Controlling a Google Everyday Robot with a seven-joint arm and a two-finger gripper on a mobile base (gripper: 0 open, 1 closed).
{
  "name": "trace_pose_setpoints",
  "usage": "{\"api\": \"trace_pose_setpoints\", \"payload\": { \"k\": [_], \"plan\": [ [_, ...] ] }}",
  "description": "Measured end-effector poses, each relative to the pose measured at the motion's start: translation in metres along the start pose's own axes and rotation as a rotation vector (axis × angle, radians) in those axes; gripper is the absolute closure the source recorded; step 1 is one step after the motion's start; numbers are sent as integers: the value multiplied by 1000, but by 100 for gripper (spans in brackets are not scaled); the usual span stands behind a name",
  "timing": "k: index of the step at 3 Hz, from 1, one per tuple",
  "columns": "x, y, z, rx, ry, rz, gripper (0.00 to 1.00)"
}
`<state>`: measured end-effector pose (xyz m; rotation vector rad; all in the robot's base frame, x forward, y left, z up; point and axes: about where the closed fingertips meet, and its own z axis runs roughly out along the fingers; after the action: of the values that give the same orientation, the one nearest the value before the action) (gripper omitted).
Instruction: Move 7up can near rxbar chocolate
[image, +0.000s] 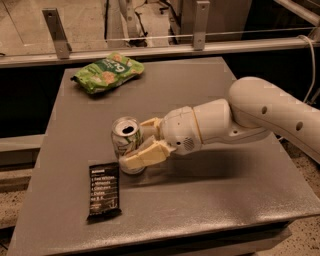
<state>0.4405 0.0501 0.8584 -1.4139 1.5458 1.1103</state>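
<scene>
The small silver-white aluminium 7up can with green markings is upright in the left half of the grey bench, just behind the flat black rxbar chocolate with white text, which lies near the front-left corner. The cream two-finger gripper of the white arm reaches in from the right edge and is releasing the can, one finger behind it and one in front, though it seems the can's base touches the bench. A crumpled green snack bag lies near the back-left corner.
</scene>
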Motion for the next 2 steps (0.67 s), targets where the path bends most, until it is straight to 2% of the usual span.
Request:
{"api": "trace_pose_setpoints", "payload": {
  "k": [1, 2],
  "plan": [
    [-1, 5, 7, -9, -10, 0, 16],
    [-1, 9, 10, -12, -15, 4, 0]
  ]
}}
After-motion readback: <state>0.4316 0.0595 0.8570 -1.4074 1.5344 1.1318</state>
